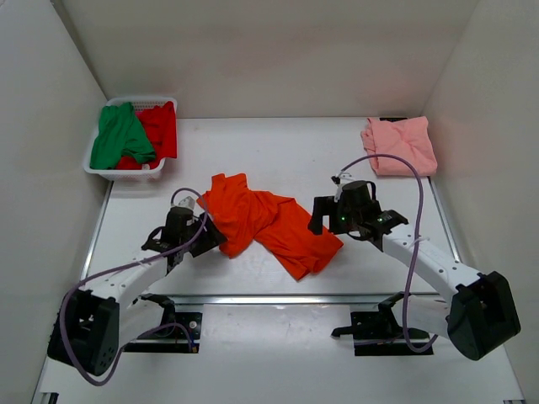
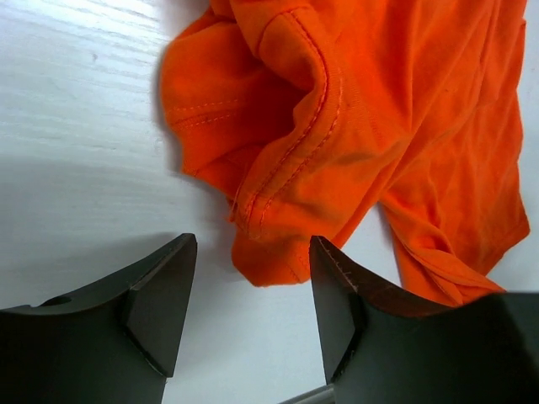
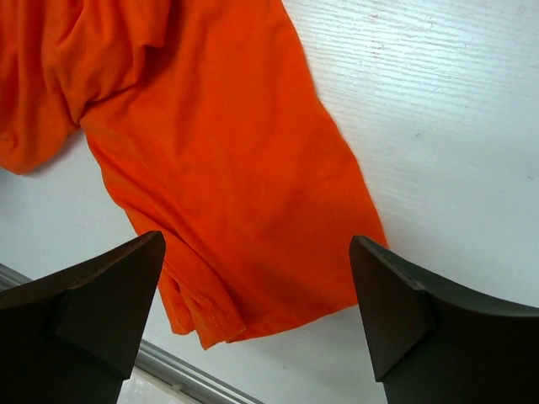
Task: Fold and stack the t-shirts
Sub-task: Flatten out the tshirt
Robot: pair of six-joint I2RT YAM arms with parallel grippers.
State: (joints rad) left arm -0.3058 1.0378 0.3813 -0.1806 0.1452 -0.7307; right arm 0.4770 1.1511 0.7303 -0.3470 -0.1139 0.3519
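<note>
Your left gripper (image 2: 253, 246) has its jaws apart with nothing pinched, hovering right at the stitched hem of the crumpled bright orange cloth t-shirt (image 2: 354, 126). Your right gripper (image 3: 257, 244) is spread wide too, also empty, over that shirt's lower right corner. In the overhead view the orange shirt sits bunched mid-frame on the white table (image 1: 253, 151). The folded pale pink t-shirt (image 1: 400, 145) is upper right. The green t-shirt (image 1: 118, 135) and red t-shirt (image 1: 160, 126) are piled in the white plastic basket (image 1: 135, 174) upper left.
</note>
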